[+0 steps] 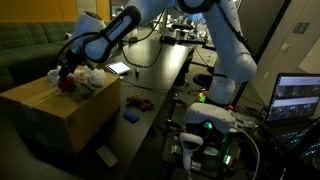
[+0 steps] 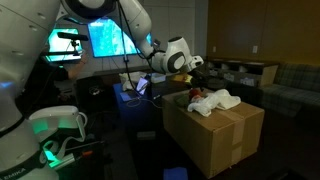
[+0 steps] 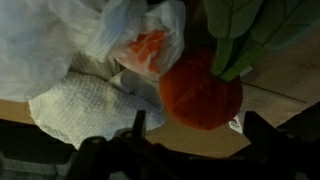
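a robot gripper (image 3: 195,140) hovers over a cardboard box (image 1: 60,115) at the left of an exterior view, its jaws spread wide and holding nothing. in the wrist view, from left to right, lie a white knitted cloth (image 3: 85,105), a crumpled plastic bag (image 3: 140,45) and a green-topped red stuffed fruit (image 3: 200,92), which sits just below and between the jaws. this looks like the approach before a grasp, and the next move would call for a straight descent that straddles the fruit without snagging the bag.

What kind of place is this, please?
Probably a robotics lab or office, dimly lit: a long desk strewn with cables, a lit monitor and a couch.
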`<state>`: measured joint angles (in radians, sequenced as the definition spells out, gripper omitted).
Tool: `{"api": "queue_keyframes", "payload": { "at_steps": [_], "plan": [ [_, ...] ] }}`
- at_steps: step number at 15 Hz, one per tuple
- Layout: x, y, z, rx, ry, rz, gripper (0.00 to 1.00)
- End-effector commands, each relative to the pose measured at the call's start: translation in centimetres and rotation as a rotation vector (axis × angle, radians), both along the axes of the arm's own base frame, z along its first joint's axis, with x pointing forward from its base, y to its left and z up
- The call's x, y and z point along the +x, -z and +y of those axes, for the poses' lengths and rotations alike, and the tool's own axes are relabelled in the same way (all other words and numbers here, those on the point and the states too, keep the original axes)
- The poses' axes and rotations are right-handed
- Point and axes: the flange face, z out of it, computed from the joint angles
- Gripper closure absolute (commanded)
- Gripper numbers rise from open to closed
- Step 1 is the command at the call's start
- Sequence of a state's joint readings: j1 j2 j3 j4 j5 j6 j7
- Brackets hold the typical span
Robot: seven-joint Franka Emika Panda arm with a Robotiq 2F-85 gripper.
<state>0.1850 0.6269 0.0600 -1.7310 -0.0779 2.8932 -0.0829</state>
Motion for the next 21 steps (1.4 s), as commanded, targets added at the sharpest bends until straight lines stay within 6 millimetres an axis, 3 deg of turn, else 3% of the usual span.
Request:
{"api": "queue_keyframes", "payload": {
  "at_steps": [1, 13, 15, 21],
  "plan": [
    [1.1, 0.5, 0.1, -0.002, -0.016, -0.01, 0.0],
    [3.0, 3.5, -1.3, -0.001, 0.011, 0.04, 0.0],
    [3.0, 3.5, -1.3, -0.006, 0.01, 0.052, 0.26],
    [2.5, 2.9, -0.7, -0.01, 0.012, 0.091, 0.73]
  ]
}}
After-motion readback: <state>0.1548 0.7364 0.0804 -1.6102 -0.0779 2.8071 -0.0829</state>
